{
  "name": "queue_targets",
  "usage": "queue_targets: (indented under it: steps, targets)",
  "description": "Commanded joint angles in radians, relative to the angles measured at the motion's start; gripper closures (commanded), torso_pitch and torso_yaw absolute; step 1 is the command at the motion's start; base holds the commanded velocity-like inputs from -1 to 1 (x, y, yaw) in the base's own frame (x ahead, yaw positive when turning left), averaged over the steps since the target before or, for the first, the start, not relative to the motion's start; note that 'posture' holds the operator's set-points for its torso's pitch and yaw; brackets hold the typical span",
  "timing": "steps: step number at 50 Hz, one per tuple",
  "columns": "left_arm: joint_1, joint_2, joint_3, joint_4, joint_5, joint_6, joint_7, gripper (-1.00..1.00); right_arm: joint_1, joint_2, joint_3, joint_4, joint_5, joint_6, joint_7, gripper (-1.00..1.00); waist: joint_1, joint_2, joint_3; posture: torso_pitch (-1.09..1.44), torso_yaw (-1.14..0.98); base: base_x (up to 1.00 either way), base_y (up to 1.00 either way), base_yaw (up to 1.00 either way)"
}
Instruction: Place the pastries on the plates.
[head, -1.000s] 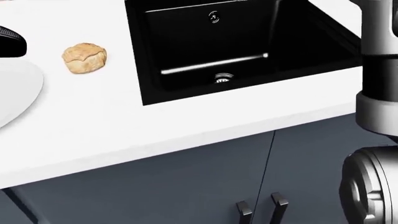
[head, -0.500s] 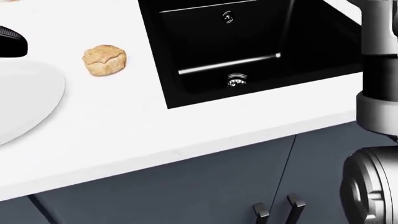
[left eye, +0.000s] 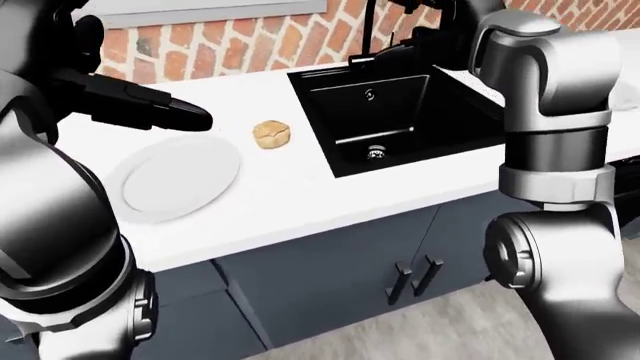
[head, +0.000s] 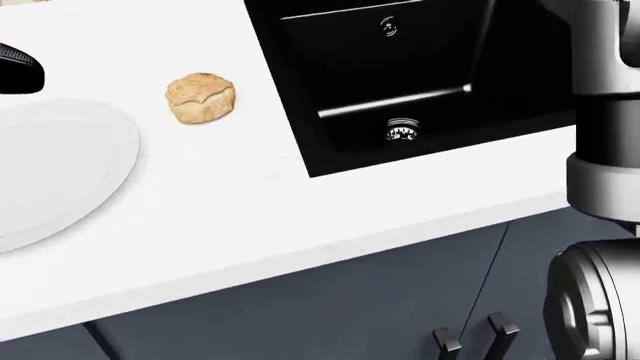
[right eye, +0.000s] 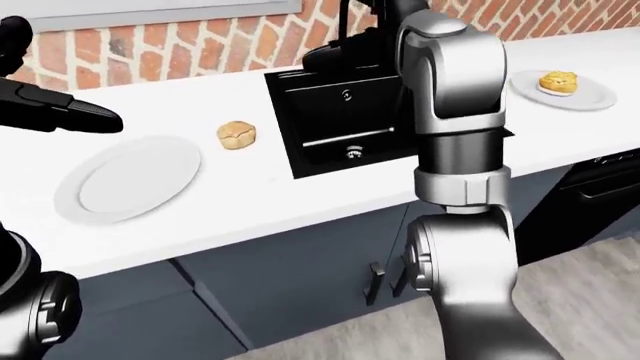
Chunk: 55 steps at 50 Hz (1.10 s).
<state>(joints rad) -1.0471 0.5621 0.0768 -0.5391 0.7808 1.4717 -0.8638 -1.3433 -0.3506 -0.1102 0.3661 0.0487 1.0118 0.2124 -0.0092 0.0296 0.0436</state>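
Pastry (head: 201, 97), a round, crusty golden bun, lies on the smooth white counter (head: 230, 210) between an empty glossy white plate (left eye: 178, 178) on its left and the matte black square sink (head: 420, 67). Above the plate the dark left hand (left eye: 150, 112) reaches out level, fingers together and holding nothing. The right arm (right eye: 455, 112) stands upright, its fingers not visible. On the right-eye view's far right, a second plate (right eye: 562, 90) carries another pastry

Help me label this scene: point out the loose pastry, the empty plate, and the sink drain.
loose pastry (head: 201, 98): head view, middle of its top.
empty plate (right eye: 128, 178): right-eye view, flat centre.
sink drain (head: 401, 130): head view, metal strainer on the basin floor.
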Motion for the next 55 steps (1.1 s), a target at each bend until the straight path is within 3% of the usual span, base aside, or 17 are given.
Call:
queue_targets:
  steps: [1,8,9,11,17,19,21,33,36,37,41,46,49,50,51,52,55]
  targets:
    - [-0.034,0.010,0.004,-0.014,0.006,-0.021,0.002,-1.00,-0.044,-0.019,-0.016,-0.034,-0.009,-0.034,-0.009,-1.00,-0.005,0.008,-0.025,0.00,0.00,0.00,0.15,0.00]
    - [-0.045,0.013,0.000,-0.010,0.010,-0.014,-0.004,-1.00,-0.046,-0.020,-0.016,-0.030,-0.009,-0.037,-0.009,-1.00,0.010,-0.081,-0.035,0.00,0.00,0.00,0.15,0.00]
    - [-0.044,0.015,0.001,-0.012,0.011,-0.012,-0.007,-1.00,-0.048,-0.020,-0.015,-0.032,-0.009,-0.033,-0.009,-1.00,-0.001,-0.058,-0.024,0.00,0.00,0.00,0.15,0.00]
    - [-0.042,0.013,0.001,-0.013,0.011,-0.012,-0.007,-1.00,-0.040,-0.021,-0.016,-0.035,-0.009,-0.037,-0.008,-1.00,0.005,-0.068,-0.029,0.00,0.00,0.00,0.14,0.00]
    - [-0.041,0.009,0.000,-0.013,0.014,-0.015,-0.006,-1.00,-0.039,-0.022,-0.017,-0.033,-0.009,-0.039,-0.007,-1.00,0.009,-0.030,-0.020,0.00,0.00,0.00,0.14,0.00]
    - [-0.040,0.007,0.002,-0.012,0.014,-0.018,-0.005,-1.00,-0.043,-0.021,-0.016,-0.035,-0.009,-0.035,-0.008,-1.00,0.005,0.001,-0.021,0.00,0.00,0.00,0.15,0.00]
    - [-0.038,0.006,0.002,-0.014,0.015,-0.019,-0.005,-1.00,-0.036,-0.021,-0.017,-0.034,-0.009,-0.042,-0.007,-1.00,-0.003,0.068,-0.036,0.00,0.00,0.00,0.14,0.00]
    - [-0.036,0.009,0.001,-0.014,0.021,-0.018,-0.012,-1.00,-0.043,-0.020,-0.017,-0.034,-0.008,-0.033,-0.013,-1.00,-0.005,-0.025,-0.025,0.00,0.00,0.00,0.14,0.00]
    - [-0.043,0.010,0.000,-0.008,0.022,-0.017,-0.013,-1.00,-0.048,-0.020,-0.017,-0.033,-0.009,-0.029,-0.016,-1.00,0.001,-0.094,-0.034,0.00,0.00,0.00,0.14,0.00]
    - [-0.041,0.011,0.001,-0.010,0.023,-0.016,-0.015,-1.00,-0.046,-0.020,-0.016,-0.032,-0.009,-0.030,-0.015,-1.00,-0.002,-0.065,-0.023,0.00,0.00,0.00,0.13,0.00]
    - [-0.044,0.010,0.003,-0.009,0.024,-0.016,-0.016,-1.00,-0.043,-0.021,-0.016,-0.026,-0.010,-0.038,-0.013,-1.00,0.005,-0.065,-0.036,0.00,0.00,0.00,0.14,0.00]
    - [-0.048,0.011,0.000,-0.009,0.026,-0.011,-0.019,-1.00,-0.043,-0.021,-0.016,-0.028,-0.010,-0.036,-0.013,-1.00,0.009,-0.025,-0.020,0.00,0.00,0.00,0.15,0.00]
    - [-0.047,0.011,-0.001,-0.011,0.028,-0.011,-0.021,-1.00,-0.046,-0.022,-0.017,-0.033,-0.010,-0.030,-0.014,-1.00,-0.002,0.048,-0.031,0.00,0.00,0.00,0.14,0.00]
    - [-0.044,0.009,0.000,-0.012,0.028,-0.014,-0.019,-1.00,-0.048,-0.021,-0.017,-0.034,-0.009,-0.026,-0.014,-1.00,-0.007,0.080,-0.057,0.00,0.00,0.00,0.09,0.00]
    - [-0.043,0.008,0.001,-0.013,0.028,-0.015,-0.019,-1.00,-0.046,-0.020,-0.022,-0.034,-0.006,-0.032,-0.015,-1.00,0.005,0.036,-0.007,0.00,0.00,0.00,0.00,0.00]
    - [-0.042,0.008,0.001,-0.013,0.029,-0.015,-0.019,-1.00,-0.049,-0.019,-0.024,-0.037,-0.003,-0.029,-0.018,-1.00,0.006,0.040,0.001,0.00,0.00,0.00,0.00,0.00]
    - [-0.041,0.005,0.003,-0.012,0.029,-0.018,-0.018,-1.00,-0.042,-0.016,-0.035,-0.046,0.017,-0.045,-0.020,-1.00,0.003,0.000,0.005,0.00,0.00,0.00,0.00,0.00]
